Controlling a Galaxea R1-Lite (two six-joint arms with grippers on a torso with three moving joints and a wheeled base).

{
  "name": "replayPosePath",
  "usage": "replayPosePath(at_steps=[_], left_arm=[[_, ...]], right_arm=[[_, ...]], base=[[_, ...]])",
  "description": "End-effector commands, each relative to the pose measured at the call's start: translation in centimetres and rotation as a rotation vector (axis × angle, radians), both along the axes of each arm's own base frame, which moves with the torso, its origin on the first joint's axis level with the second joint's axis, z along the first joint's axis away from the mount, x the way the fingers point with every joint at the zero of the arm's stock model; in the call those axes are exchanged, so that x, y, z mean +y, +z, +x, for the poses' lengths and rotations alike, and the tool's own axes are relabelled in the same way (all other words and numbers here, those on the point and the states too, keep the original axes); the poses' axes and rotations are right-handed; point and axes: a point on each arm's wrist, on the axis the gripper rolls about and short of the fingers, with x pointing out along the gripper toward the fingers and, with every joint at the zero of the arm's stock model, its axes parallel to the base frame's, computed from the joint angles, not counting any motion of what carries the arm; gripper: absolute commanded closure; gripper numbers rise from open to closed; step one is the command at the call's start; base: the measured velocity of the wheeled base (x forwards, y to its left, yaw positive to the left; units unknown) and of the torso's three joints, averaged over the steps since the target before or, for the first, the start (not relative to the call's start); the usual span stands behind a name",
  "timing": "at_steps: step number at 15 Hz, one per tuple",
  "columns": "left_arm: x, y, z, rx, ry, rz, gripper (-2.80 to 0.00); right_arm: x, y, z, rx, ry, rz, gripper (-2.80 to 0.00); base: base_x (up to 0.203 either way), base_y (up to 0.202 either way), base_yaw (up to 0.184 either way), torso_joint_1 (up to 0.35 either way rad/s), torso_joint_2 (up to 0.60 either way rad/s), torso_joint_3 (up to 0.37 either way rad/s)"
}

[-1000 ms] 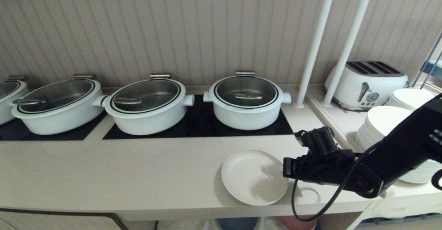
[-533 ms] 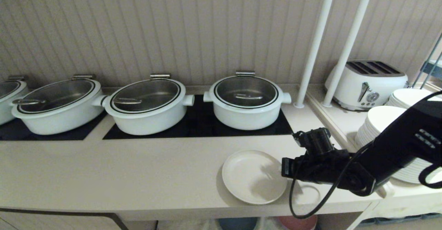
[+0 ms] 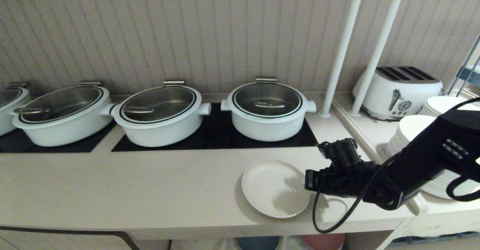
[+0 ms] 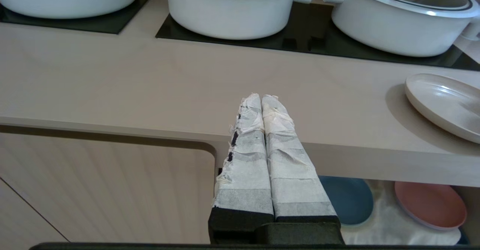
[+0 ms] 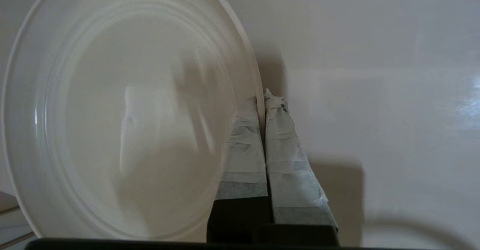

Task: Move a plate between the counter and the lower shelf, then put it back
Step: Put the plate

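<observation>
A: Where's the plate (image 3: pixel 276 188)?
B: On the desk (image 3: pixel 150 190), near the front edge, maybe slightly tilted.
A: Right gripper (image 5: pixel 264 100)?
B: Jaws clamped on the plate's rim.
A: Left gripper (image 4: pixel 261 98)?
B: Jaws together, empty, before the desk edge.

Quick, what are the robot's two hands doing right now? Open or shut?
Left gripper: shut, holding nothing, parked in front of the counter.
Right gripper: shut on the rim of the plate.

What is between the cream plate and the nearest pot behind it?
Only bare counter and black panel separate the plate from the pot, head view.
</observation>
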Motion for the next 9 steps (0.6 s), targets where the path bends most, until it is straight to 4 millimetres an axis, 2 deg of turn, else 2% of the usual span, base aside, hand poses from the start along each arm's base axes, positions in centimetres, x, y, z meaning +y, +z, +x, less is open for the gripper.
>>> replayPosePath(at_steps=[1, 9], left_arm=[[0.0, 0.0, 0.0, 0.000, 0.001, -0.001, 0.00], [0.0, 0.0, 0.0, -0.002, 0.001, -0.001, 0.00]], right_arm=[[0.0, 0.4, 0.0, -0.010, -0.002, 0.008, 0.00], [-0.1, 1.7, -0.2, -0.044, -0.003, 0.022, 0.00]], base=[[0.000, 0.000, 0.000, 0.000, 0.00, 0.000], [0.000, 0.000, 0.000, 0.000, 0.00, 0.000]])
